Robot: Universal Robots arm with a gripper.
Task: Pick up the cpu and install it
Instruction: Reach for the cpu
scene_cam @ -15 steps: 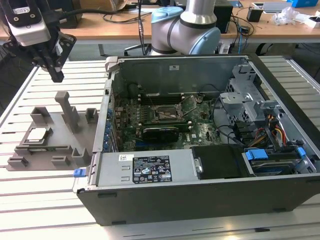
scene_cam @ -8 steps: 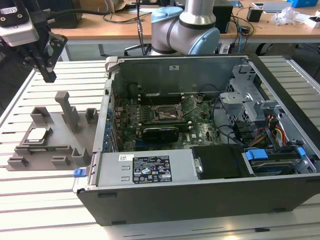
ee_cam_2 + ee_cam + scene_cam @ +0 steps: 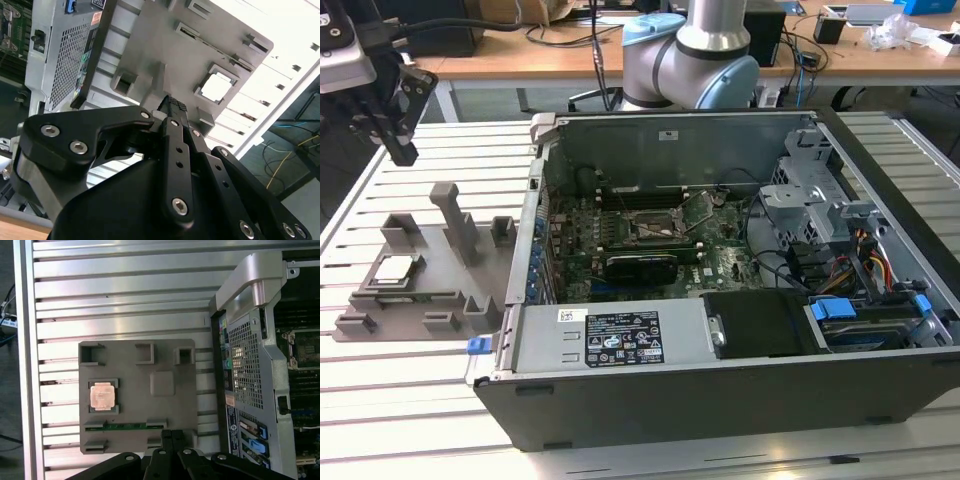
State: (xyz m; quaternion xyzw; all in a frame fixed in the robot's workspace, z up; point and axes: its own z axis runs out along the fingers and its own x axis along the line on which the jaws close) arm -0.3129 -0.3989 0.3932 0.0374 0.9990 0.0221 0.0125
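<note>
Over the grey tray, gripper pointing down, fingers pressed together, empty, cpu below.

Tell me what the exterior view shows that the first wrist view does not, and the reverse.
Exterior view adds: the arm's grey joint behind the computer case, and the case's drive cage. First wrist view adds: a green strip lying in the grey fixture, and the case's perforated rear panel. Both: the cpu seated in the fixture, the gripper clear of it.
</note>
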